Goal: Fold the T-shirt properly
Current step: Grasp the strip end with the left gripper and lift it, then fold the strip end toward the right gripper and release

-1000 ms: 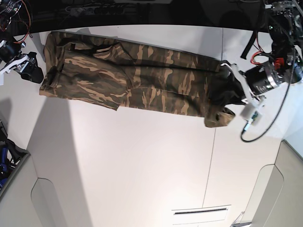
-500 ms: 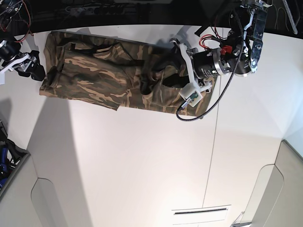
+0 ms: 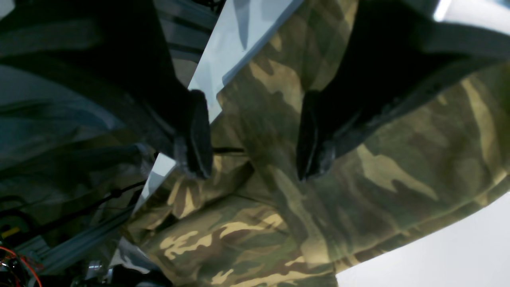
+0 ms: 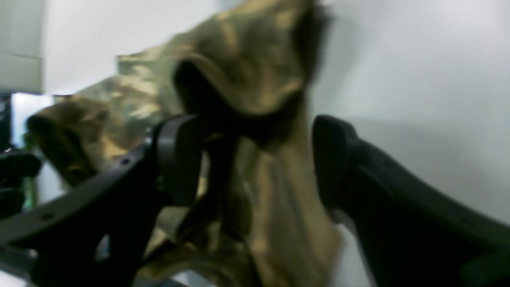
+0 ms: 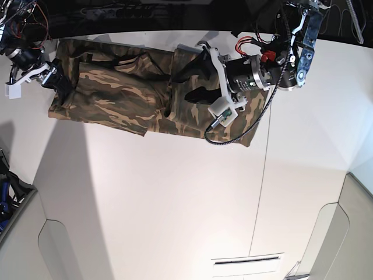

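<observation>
The camouflage T-shirt (image 5: 116, 93) lies stretched along the far edge of the white table (image 5: 175, 192), its right end doubled over toward the middle. My left gripper (image 5: 187, 81) hovers over that folded middle. In the left wrist view, the left gripper (image 3: 255, 151) is open, its fingers (image 3: 195, 135) apart above the T-shirt (image 3: 378, 167), holding nothing. My right gripper (image 5: 60, 81) is at the shirt's left end. The right wrist view shows the right gripper (image 4: 255, 159) open, with a bunched fold of the T-shirt (image 4: 247, 79) standing between the spread fingers (image 4: 179, 159).
A dark strip with cables (image 5: 128, 11) runs behind the table's far edge. A seam (image 5: 260, 198) crosses the table, and a slot (image 5: 247, 261) sits near the front. Grey rounded panels (image 5: 52, 245) stand at the lower corners.
The left arm carried the shirt's right end leftward over the middle and opened, releasing it. The right gripper moved onto the shirt's left edge and opened wider.
</observation>
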